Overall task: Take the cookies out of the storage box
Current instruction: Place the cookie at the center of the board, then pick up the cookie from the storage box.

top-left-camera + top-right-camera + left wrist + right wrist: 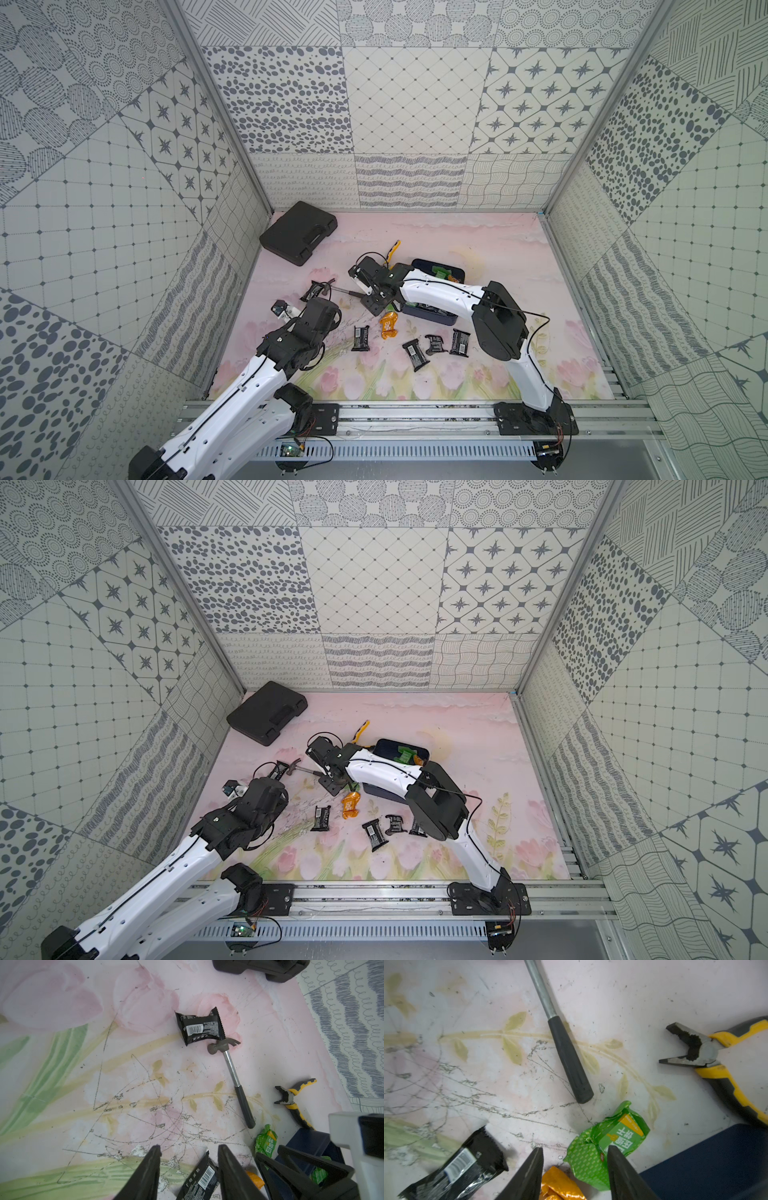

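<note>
Several cookies (pixel 414 354) lie loose on the mat (pixel 498 257), at six to seven o'clock of the storage box (pixel 440 319) in both top views; more lie inside the box, just two o'clock of the mat's middle; right gripper (pixel 575 1149) gapes empty, a green packet (pixel 608 1142) at its fingertips, beside the box at eight o'clock; left gripper (pixel 189 1147) hangs parted, a black packet (pixel 199 1178) lying on the mat beyond its empty fingers; hammer (pixel 232 1070) and pliers (pixel 708 1053) lie nearby.
</note>
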You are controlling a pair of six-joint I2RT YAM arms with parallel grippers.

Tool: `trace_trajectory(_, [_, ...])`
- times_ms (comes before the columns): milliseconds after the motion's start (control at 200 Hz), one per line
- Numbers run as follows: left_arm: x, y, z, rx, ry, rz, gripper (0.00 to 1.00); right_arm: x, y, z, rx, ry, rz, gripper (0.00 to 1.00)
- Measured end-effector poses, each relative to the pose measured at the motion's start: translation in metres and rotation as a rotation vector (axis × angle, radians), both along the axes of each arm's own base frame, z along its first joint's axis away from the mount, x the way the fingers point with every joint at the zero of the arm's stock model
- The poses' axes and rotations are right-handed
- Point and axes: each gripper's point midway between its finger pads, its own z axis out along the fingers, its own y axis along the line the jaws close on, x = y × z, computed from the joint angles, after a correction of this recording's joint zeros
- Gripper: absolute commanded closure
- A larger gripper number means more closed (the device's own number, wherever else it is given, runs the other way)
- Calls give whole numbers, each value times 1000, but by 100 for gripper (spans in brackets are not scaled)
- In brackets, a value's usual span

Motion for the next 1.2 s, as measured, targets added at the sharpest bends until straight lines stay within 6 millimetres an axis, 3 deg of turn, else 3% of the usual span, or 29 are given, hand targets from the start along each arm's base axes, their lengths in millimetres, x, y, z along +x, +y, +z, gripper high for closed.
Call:
trace_trajectory(165, [19, -17, 11, 21, -24, -119, 45, 15, -39, 54, 152, 22, -137, 45])
trace_trajectory(260, [30, -29, 16, 36, -25, -189, 44, 27, -77, 86, 257, 28, -258, 45])
trace_trajectory(350, [40, -42, 20, 42, -25, -261, 43, 37, -115, 98, 315, 33, -368, 43])
trace_trajectory(495, [57, -66, 25, 31, -35, -388, 41, 31, -161, 82, 334, 95, -498, 42])
trace_trajectory(710, [80, -111, 27, -28, -35, -566, 40, 18, -191, 45, 403, 271, -564, 42])
trace_trajectory(825, [89, -139, 22, -71, -19, -661, 38, 20, -194, 36, 463, 338, -567, 47])
trace_trajectory(960, [92, -168, 9, -122, 17, -756, 36, 25, -178, 25, 513, 390, -527, 51])
trace_trajectory(1200, [93, -199, -16, -200, 77, -846, 38, 29, -163, -2, 536, 464, -512, 61])
